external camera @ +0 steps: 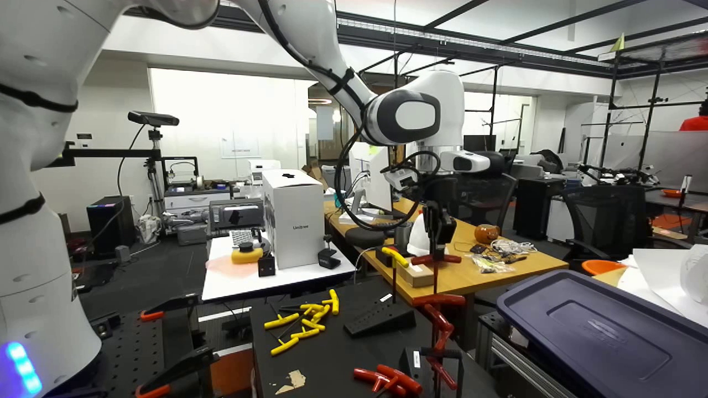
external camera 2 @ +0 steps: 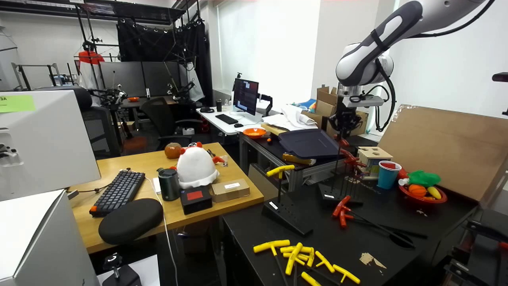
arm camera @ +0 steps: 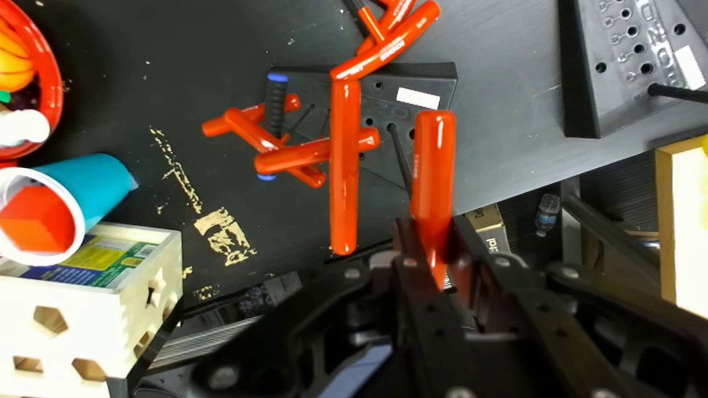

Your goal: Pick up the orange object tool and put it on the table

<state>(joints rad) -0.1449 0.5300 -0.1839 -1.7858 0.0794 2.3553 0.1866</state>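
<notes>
My gripper [arm camera: 434,229] is shut on the orange-red handle of the orange object tool [arm camera: 435,160], which stands up between the fingers in the wrist view. In both exterior views the gripper [external camera: 441,235] points straight down, and the held handle [external camera 2: 342,141] lies crosswise under it. The tool's thin dark shaft [arm camera: 400,155] runs toward a hole of a black holder [arm camera: 376,91]; whether its tip is still inside I cannot tell. Several similar red handles [arm camera: 344,166] crowd close beside and below. The tan wooden table [external camera: 517,276] stands beyond the black bench.
Yellow T-handles [external camera 2: 293,256] lie on the black bench [external camera 2: 246,222], near another holder [external camera 2: 287,218] bearing an upright yellow tool. Loose red tools [external camera: 387,378] lie near the red ones' holder. A blue cup [external camera 2: 387,178], toy bowl [external camera 2: 422,198], shape box [arm camera: 72,326] and dark lid [external camera: 603,331] stand around.
</notes>
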